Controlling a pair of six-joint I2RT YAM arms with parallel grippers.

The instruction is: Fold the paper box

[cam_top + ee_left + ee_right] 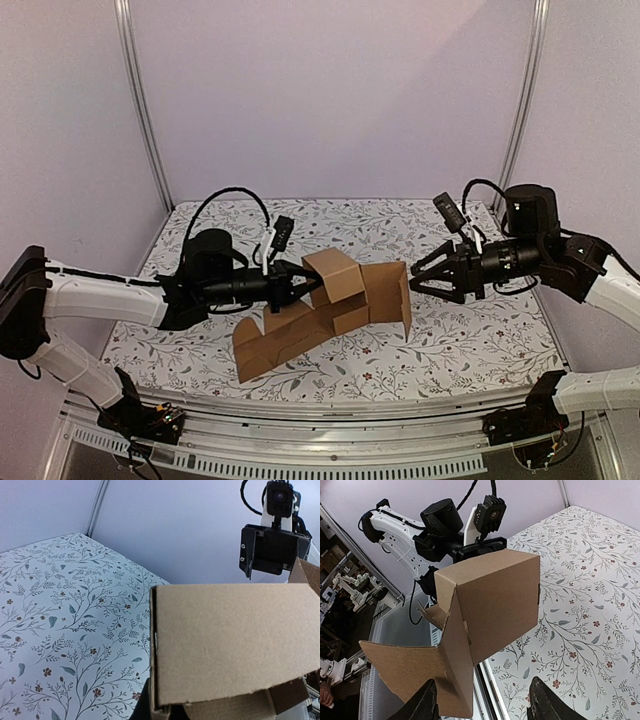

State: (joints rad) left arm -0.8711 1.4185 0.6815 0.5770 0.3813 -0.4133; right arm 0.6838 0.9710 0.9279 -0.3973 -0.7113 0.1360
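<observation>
While the floral surface (480, 350) spreads across the top view's middle, the paper box (335, 278) sits at centre, its long axis running lower left to upper right, the left tool (303, 284) clamped on it, the right tool (420, 277) spread wide beside its right-end flap.

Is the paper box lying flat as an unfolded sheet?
No, the paper box is partly folded, its walls standing up off the table.

Paper box (335, 298) at mid-bench (480, 340), between left tool (308, 283) on its left and right tool (417, 278) on its right.
</observation>
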